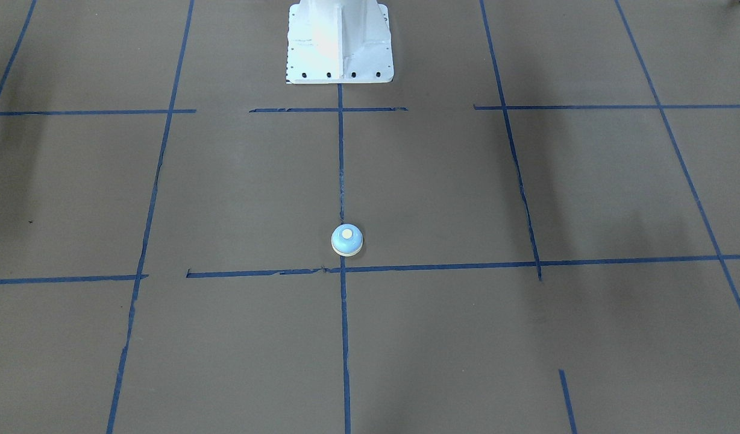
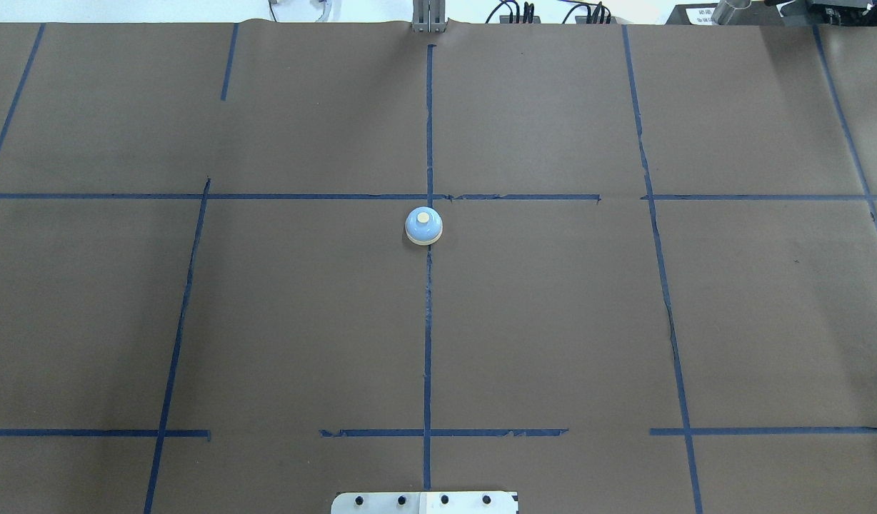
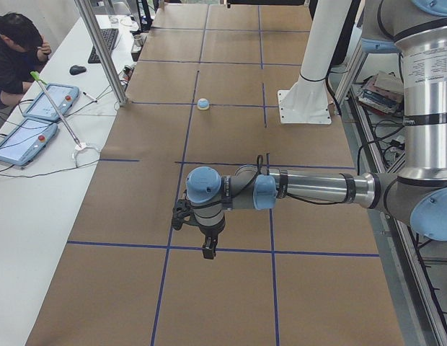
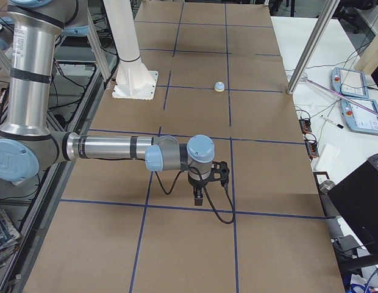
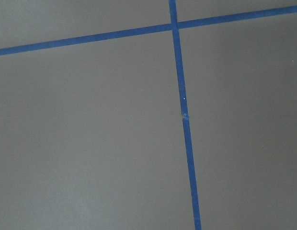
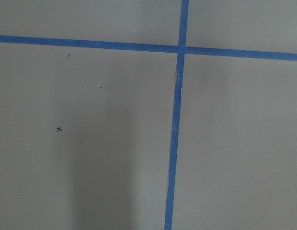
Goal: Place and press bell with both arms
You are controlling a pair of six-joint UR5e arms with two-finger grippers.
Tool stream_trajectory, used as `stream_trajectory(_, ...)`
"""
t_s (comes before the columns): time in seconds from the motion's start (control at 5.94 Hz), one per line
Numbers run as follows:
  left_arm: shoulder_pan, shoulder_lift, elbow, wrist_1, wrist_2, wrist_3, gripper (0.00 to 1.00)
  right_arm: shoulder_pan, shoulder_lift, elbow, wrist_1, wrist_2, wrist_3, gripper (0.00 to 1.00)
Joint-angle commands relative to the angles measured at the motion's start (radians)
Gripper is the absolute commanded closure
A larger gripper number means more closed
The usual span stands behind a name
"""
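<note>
Left gripper pointing down, bell well apart

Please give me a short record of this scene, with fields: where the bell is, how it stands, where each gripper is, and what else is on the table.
bell: upright, button on top, on the middle tape line, close to a crossing of lines
contact: nothing touches the bell
left gripper: above the table, pointing down, far from the bell; open or shut cannot be told
right gripper: above the table, pointing down, far from the bell; open or shut cannot be told
other: white pedestal on the robot's side of the table
</note>
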Motion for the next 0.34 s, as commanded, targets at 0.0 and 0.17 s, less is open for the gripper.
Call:
stream_trajectory(0.0, 0.0, 0.002, -0.004, -0.001, 0.0, 0.0, 0.0, 0.0, -0.003, 0.004, 0.0, 0.0, 0.0, 0.0)
stream_trajectory(0.17, 0.0, 0.002, -0.006, -0.001, 0.0, 0.0, 0.0, 0.0, -0.003, 0.004, 0.0, 0.0, 0.0, 0.0)
